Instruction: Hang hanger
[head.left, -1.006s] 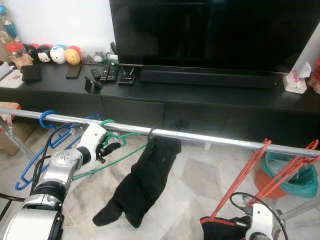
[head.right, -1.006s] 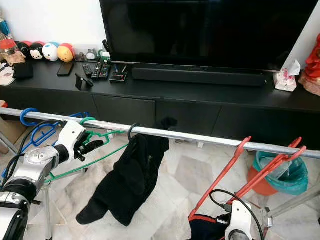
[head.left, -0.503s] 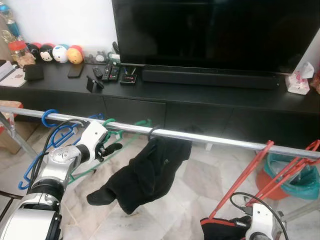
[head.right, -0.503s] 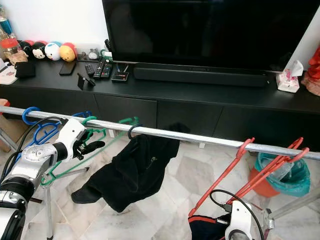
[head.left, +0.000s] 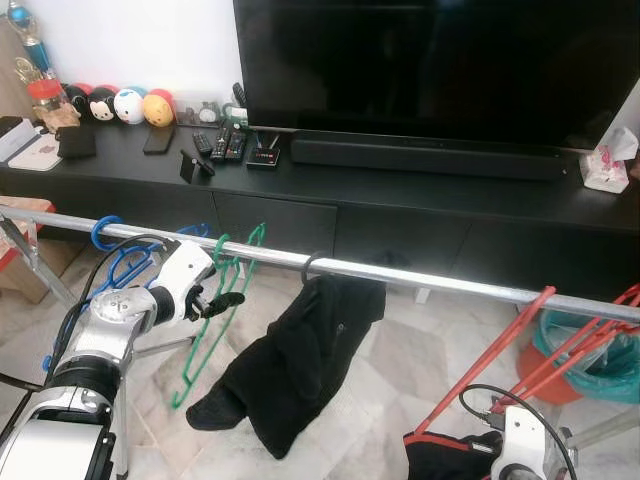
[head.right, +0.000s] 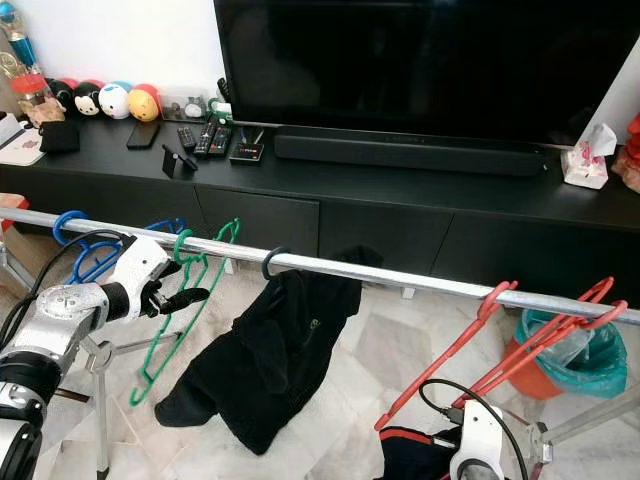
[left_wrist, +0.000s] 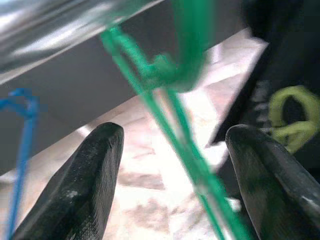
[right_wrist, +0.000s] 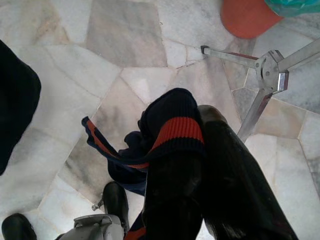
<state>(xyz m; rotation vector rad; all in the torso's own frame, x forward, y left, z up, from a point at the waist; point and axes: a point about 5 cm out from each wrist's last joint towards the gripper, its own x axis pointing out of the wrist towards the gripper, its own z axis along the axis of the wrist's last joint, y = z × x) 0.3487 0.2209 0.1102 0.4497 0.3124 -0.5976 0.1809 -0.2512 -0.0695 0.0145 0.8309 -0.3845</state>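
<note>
Hangers line a silver rail (head.left: 420, 277): one blue hanger (head.left: 112, 262) at the left, then one green hanger (head.left: 215, 310) hooked on and hanging free. The left gripper (head.left: 218, 296) sits beside it; the left wrist view shows its fingers (left_wrist: 90, 180) spread, the green wire between them, untouched. One black garment (head.left: 300, 370) hangs mid-rail, red hangers (head.left: 540, 335) further right. The right wrist view shows the right gripper (right_wrist: 200, 180) pinching a navy, red-striped garment (right_wrist: 165, 135). Writing is not readable anywhere.

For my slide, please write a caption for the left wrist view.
Open left gripper straddles green hanger hooked on steel rail.
</note>
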